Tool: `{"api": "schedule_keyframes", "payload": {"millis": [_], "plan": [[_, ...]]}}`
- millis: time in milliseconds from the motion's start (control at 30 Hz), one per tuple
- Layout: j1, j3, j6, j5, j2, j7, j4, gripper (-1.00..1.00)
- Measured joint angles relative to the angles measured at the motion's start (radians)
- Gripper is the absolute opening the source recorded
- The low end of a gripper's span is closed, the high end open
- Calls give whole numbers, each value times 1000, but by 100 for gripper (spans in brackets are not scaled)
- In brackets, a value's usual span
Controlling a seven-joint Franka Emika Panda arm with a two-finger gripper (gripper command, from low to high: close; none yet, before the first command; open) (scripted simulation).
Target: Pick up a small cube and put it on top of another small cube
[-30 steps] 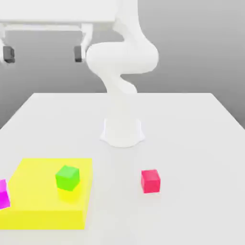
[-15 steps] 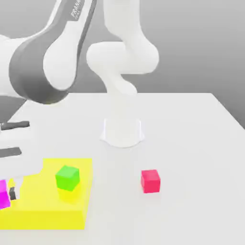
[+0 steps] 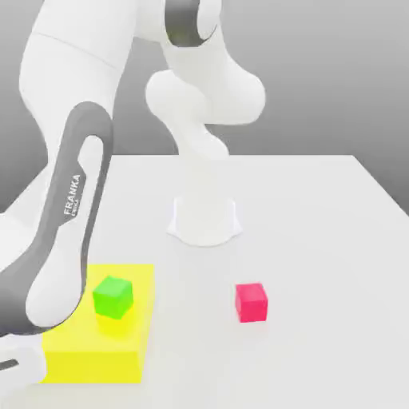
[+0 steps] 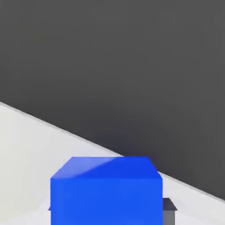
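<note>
Now the gripper's jaws are clenched on a blue cube (image 4: 105, 191); next comes lifting it toward the green cube (image 3: 112, 296) at nine o'clock of the red cube (image 3: 252, 302).

A small green cube (image 3: 113, 296) sits upright on a flat yellow block (image 3: 120, 347). A small red cube (image 3: 252, 302) rests on the tabletop (image 3: 319, 240), well apart toward the exterior view's right. A blue cube (image 4: 105, 191) looms close in the hand view.

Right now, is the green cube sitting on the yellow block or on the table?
On the block: the green cube rests on the yellow block, its shadow falling on yellow, apart from the table.
</note>
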Motion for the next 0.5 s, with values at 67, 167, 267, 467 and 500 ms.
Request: {"api": "schedule_keyframes", "payload": {"millis": [67, 167, 267, 467, 500], "plan": [[12, -15, -26, -14, -35, 8, -10, -100], [43, -57, -91, -57, -134, 26, -41, -100], [67, -100, -122, -134, -242, 0, -102, -100], [79, -152, -180, -257, -453, -93, -229, -100], [77, -157, -191, -269, -485, -114, -250, -100]]}}
